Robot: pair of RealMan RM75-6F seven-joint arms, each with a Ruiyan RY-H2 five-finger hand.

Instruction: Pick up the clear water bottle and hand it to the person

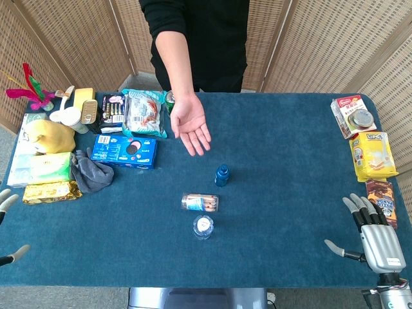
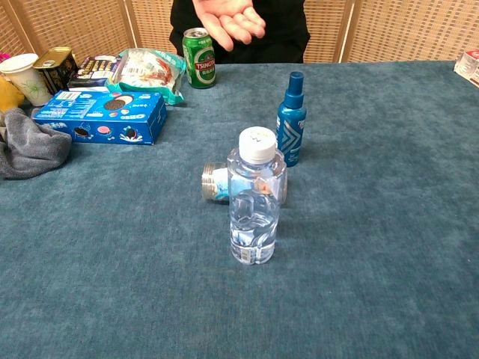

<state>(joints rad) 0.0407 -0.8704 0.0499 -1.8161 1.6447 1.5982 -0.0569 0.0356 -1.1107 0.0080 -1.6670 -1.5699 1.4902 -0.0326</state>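
Note:
The clear water bottle (image 1: 203, 226) (image 2: 255, 198) stands upright with a white cap near the middle front of the blue table. The person's open palm (image 1: 190, 123) (image 2: 229, 18) is held out over the far side of the table. My right hand (image 1: 372, 233) hovers open at the front right edge, far from the bottle. Only fingertips of my left hand (image 1: 8, 228) show at the front left edge, spread apart and holding nothing. Neither hand appears in the chest view.
Just behind the bottle lies a small jar on its side (image 1: 199, 203) (image 2: 218, 183), and a blue spray bottle (image 1: 222, 174) (image 2: 291, 119) stands further back. A green can (image 2: 199, 58), blue cookie box (image 1: 124, 150), grey cloth (image 1: 93, 172) and snacks crowd the left; packets (image 1: 372, 155) line the right.

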